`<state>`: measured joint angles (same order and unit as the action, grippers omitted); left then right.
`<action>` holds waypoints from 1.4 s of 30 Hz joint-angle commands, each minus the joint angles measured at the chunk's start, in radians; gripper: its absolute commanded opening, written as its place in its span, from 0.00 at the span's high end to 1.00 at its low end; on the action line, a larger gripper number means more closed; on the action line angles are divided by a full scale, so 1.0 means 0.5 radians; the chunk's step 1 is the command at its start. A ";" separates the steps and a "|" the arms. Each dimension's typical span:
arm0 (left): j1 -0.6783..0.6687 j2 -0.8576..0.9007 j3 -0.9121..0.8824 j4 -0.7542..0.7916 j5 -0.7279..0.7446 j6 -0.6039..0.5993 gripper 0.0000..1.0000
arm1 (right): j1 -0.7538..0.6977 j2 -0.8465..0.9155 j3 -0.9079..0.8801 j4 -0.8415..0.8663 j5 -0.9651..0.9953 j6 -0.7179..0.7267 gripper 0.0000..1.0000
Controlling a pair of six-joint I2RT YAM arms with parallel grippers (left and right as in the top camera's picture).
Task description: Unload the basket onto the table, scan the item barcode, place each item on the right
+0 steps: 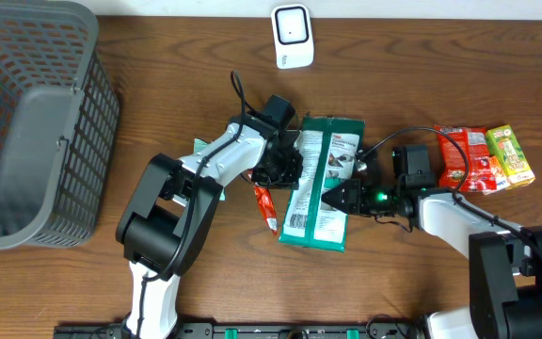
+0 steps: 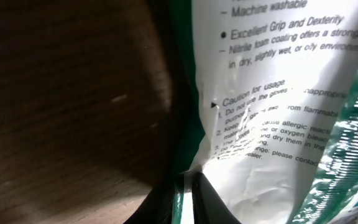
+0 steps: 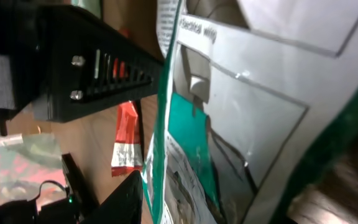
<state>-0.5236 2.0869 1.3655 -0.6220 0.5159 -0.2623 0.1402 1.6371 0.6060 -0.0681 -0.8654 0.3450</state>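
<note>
A green and white glove package (image 1: 320, 184) lies lengthwise at the table's middle, held between both arms. My left gripper (image 1: 290, 168) is shut on its left edge. In the left wrist view the two black jaws (image 2: 188, 186) pinch the green border below the printed white panel (image 2: 272, 93). My right gripper (image 1: 339, 198) meets the package's right side. In the right wrist view one black finger (image 3: 126, 199) presses the package edge (image 3: 166, 124) and the other finger is hidden behind the bag. A white scanner (image 1: 292, 36) stands at the back. A barcode shows on the package in the overhead view.
A grey mesh basket (image 1: 26, 122) fills the left side. A small red sachet (image 1: 265, 207) lies just left of the package. A red snack packet (image 1: 467, 157) and a green juice box (image 1: 510, 153) sit at the right, behind my right arm.
</note>
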 commanded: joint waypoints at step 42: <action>0.401 -0.778 0.031 -0.009 -0.420 -0.040 0.85 | 0.138 -0.198 0.206 -0.393 0.315 -0.276 0.99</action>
<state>-0.3523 1.7901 1.3651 -0.6079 0.3897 -0.2741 0.2188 1.5986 0.6182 -0.1883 -0.7670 0.3248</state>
